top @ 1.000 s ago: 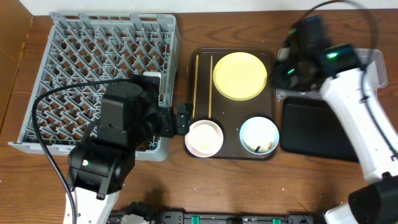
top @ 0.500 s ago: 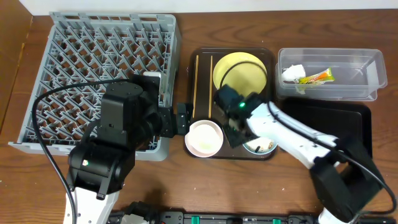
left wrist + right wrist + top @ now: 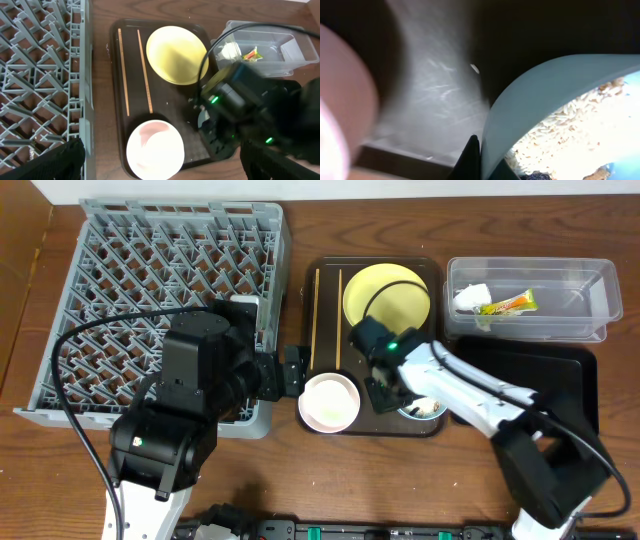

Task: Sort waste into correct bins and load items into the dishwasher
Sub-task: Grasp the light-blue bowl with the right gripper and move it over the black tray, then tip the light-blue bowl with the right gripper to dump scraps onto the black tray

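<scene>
Our right gripper (image 3: 386, 394) has swung from the clear tub (image 3: 598, 298) to the light blue bowl (image 3: 427, 410). Its jaws are shut. The crumbs (image 3: 560, 131) are likely the next waste.

Blue bowl (image 3: 430, 412) is largely hidden under right arm (image 3: 455, 385) from overhead, and is cut off at right and bottom edges in right wrist view. Of right tool (image 3: 503, 169) only dark finger tips (image 3: 472, 159) are seen; jaws are shut. White bowl (image 3: 337, 100) is blurred at left edge.
</scene>
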You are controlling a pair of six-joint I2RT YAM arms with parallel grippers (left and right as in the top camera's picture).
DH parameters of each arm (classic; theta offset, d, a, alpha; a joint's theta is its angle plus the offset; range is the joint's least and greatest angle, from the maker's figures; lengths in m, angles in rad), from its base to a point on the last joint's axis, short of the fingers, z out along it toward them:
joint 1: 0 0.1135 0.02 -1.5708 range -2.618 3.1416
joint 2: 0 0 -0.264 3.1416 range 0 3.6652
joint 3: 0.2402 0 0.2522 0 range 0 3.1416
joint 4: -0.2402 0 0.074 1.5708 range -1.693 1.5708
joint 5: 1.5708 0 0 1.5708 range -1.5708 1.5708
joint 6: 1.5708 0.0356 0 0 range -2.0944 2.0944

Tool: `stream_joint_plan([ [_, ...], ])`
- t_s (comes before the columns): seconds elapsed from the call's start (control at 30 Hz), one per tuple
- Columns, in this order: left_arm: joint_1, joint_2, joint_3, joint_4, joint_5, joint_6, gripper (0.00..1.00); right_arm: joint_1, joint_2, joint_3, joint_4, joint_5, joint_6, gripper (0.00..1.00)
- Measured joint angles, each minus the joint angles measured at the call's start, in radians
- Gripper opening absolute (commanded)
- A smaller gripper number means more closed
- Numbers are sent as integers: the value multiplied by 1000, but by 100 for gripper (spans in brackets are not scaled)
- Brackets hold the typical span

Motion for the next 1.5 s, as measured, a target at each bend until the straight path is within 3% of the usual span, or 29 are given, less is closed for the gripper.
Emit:
stream_joint_plan([
  [0.33,0,0,0,0,0,0,99,-290,-291,12,-11,-344,8,1],
  [0.53,0,0,0,0,0,0,99,-513,-342,-12,-49,-571,-18,1],
  [0.9,0,0,0,0,0,0,99,-945,-339,-368,173,-1162,-326,1],
  [1.13,0,0,0,0,0,0,99,-1024,-339,-465,232,-1394,-494,1],
  [1.5,0,0,0,0,0,0,99,-1044,-339,-471,236,-1469,-568,1],
])
